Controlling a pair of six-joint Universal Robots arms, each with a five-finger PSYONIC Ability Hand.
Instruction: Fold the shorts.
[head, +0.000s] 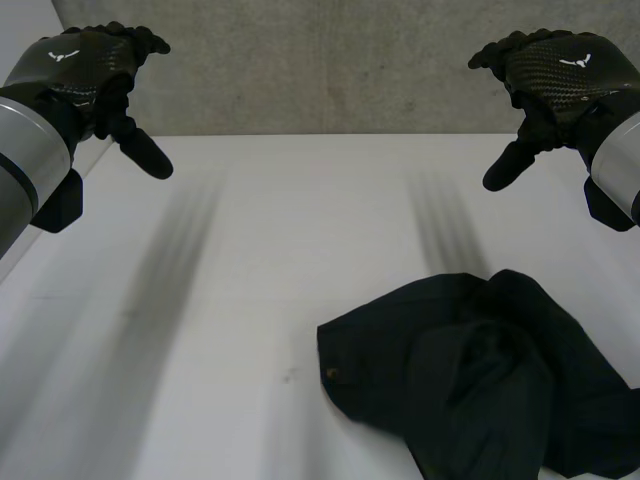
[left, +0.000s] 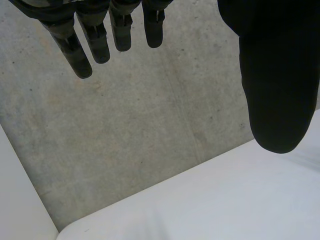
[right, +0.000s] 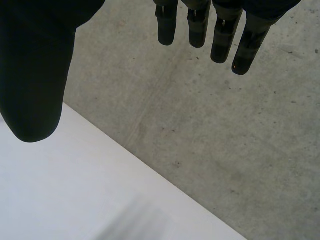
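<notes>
- The shorts (head: 480, 380) are a dark, crumpled heap on the white table (head: 200, 300). They sit at the near part of it, over on the robot's right side, with nothing flattened or lined up.
- There's a tiny pale dot near the heap's left edge. It could be a button, but it's too small to tell.
- The left robot hand (head: 85, 70) is up in the air over the far left corner of the table. It's spread wide and holding nothing.
- The left wrist view shows the same thing: the fingers (left: 82, 45) hang out straight with the thumb (left: 275, 75) set well off to the side. Only the table edge and the grey concrete surface (left: 125, 135) show past them.
- The right robot hand (head: 555, 75) mirrors it over the far right corner. It's also spread wide and empty, with the thumb poking down and inward.
- In the right wrist view the fingers (right: 220, 35) are straight and the thumb (right: 35, 75) sits apart from them. The table and concrete are beyond.
- Both robot hands are well apart from the shorts and neither touches the cloth. The right one is the closer of the two, since the heap lies on its side of the table, nearer the robot.
- The concrete runs along behind the table's far edge in the head view.
</notes>
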